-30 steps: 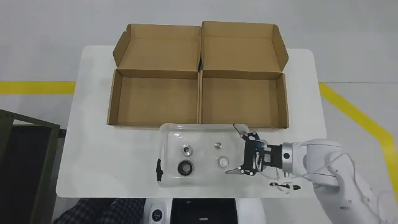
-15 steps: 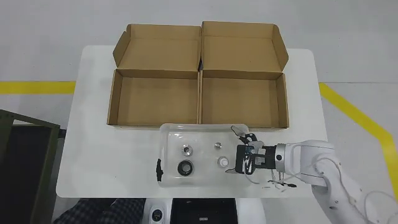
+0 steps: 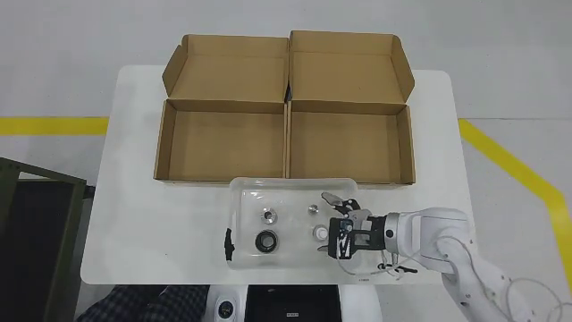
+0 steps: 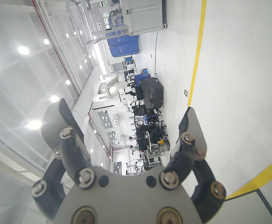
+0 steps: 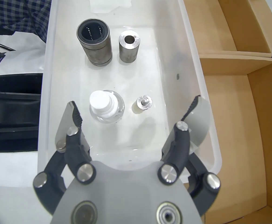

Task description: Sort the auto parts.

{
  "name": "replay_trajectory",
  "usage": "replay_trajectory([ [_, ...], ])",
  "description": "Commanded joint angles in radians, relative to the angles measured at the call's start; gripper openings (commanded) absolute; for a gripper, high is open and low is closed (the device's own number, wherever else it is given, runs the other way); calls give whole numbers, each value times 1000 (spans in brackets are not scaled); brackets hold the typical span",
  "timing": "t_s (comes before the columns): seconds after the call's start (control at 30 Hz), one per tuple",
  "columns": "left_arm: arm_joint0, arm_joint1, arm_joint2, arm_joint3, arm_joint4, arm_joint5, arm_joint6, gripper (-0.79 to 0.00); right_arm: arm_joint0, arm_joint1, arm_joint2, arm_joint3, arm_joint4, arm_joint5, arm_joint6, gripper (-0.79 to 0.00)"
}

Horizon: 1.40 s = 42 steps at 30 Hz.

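Note:
A clear plastic bin (image 3: 241,199) sits at the table's front edge and holds several parts. In the right wrist view these are a dark linear bearing (image 5: 94,41), a steel sleeve (image 5: 129,47), a white-capped part (image 5: 104,108) and a small metal stud (image 5: 143,102). My right gripper (image 5: 135,105) hangs open over the bin's right half (image 3: 327,224), with the white-capped part (image 3: 319,232) and the stud (image 3: 314,208) between its spread fingers and nothing held. My left gripper (image 4: 126,111) is open and empty, pointing out at the room.
Two open cardboard boxes stand side by side behind the bin, the left box (image 3: 222,143) and the right box (image 3: 349,148), both with lids folded back. A dark cart (image 3: 36,233) stands off the table's left side. Bare table lies left of the bin.
My right gripper has moved lower over the bin's right end, near the parts inside it. It has stayed open. The parts have not moved.

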Motion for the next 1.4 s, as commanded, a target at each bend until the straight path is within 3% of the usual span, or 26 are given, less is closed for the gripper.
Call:
replay_trajectory([
  [0.0,0,0,0,0,0,0,0,0,2,1,-6,0,-5,-1,2,-222],
  [0.27,0,0,0,0,0,0,0,0,7,4,-32,1,-16,-16,27,-259],
  [0.33,0,0,0,0,0,0,0,0,9,5,-39,3,-17,-21,36,-305],
  [0.53,0,0,0,0,0,0,0,0,18,6,-56,12,-13,-24,50,-505],
  [0.7,0,0,0,0,0,0,0,0,27,8,-64,17,-2,-28,52,-785],
  [1.03,0,0,0,0,0,0,0,0,15,20,-18,-27,80,-58,-12,-785],
  [1.37,0,0,0,0,0,0,0,0,-25,28,93,-25,209,-13,-222,-785],
])
